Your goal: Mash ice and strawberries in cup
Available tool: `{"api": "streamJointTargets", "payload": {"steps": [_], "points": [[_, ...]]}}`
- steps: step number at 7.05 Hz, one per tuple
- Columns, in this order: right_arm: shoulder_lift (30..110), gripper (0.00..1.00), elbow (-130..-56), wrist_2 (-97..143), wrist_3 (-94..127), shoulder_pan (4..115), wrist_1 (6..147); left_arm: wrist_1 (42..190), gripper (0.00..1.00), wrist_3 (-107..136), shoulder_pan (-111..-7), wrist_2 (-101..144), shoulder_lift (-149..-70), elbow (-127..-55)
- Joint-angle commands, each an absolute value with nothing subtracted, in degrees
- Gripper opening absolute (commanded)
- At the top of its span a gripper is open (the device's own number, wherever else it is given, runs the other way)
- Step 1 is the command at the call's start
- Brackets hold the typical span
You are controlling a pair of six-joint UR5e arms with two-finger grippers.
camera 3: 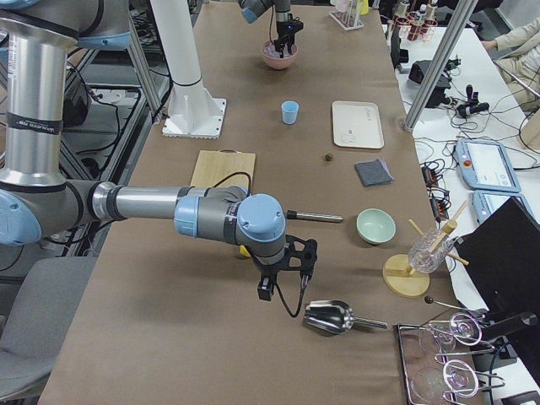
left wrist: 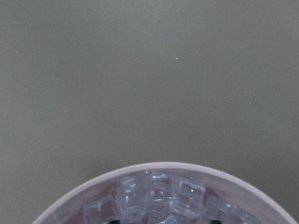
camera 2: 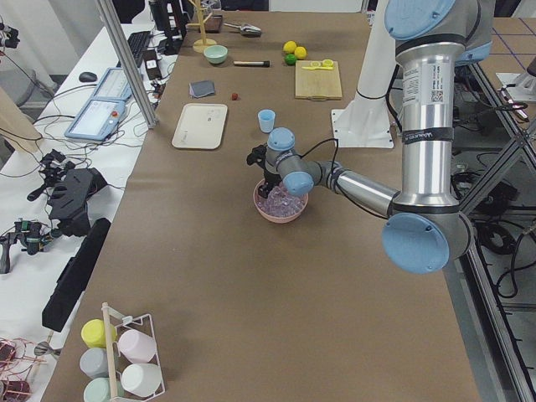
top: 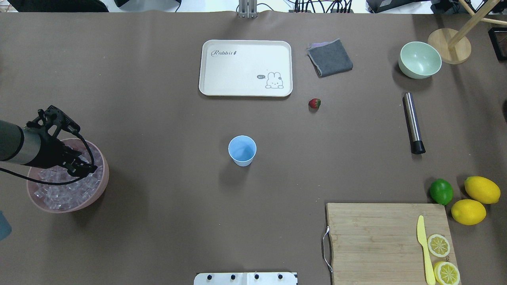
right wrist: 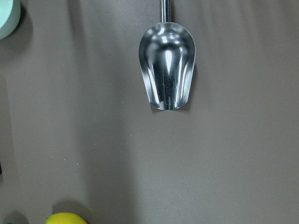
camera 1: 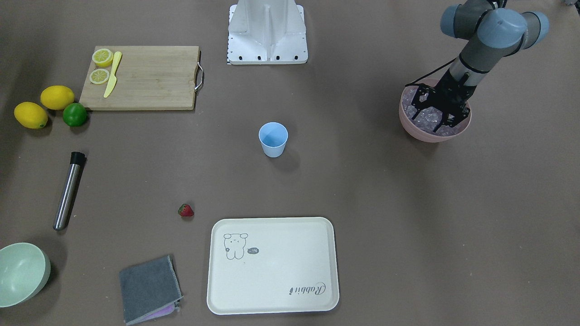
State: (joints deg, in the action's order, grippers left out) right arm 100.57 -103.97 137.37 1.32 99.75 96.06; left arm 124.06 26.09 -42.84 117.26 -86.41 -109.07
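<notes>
The light-blue cup (camera 1: 273,139) stands upright mid-table and looks empty from overhead (top: 242,150). One red strawberry (camera 1: 186,210) lies on the table beside the tray. Ice (camera 1: 426,118) fills a pink bowl (camera 1: 430,136) at the robot's left end of the table. My left gripper (camera 1: 437,118) is down in that bowl, partly closed on the cubes (left wrist: 159,196). My right gripper (camera 3: 283,287) hangs above the table near a metal scoop (right wrist: 167,74). It shows only in the exterior right view, so I cannot tell its state.
A cream tray (top: 245,67), a grey cloth (top: 330,58) and a pale green bowl (top: 420,60) sit on the far side. A steel cylinder (top: 413,122), two lemons, a lime (top: 441,191) and a cutting board (top: 380,237) with lemon halves and a yellow knife lie on the right.
</notes>
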Motion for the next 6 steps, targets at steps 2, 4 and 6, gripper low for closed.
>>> {"api": "streamJointTargets", "payload": {"steps": [2, 4, 6], "points": [[100.55, 1.0, -103.97, 137.37, 1.41, 99.76, 96.06, 124.01, 0.0, 26.02, -46.92, 119.97, -86.31, -110.21], [100.55, 1.0, -103.97, 137.46, 1.41, 99.76, 96.06, 123.93, 0.0, 26.02, -49.38, 122.15, -84.91, -112.14], [100.37, 1.0, -104.24, 137.55, 1.41, 99.76, 96.06, 125.23, 0.0, 26.02, -53.77, 128.21, -84.2, -112.06]]}}
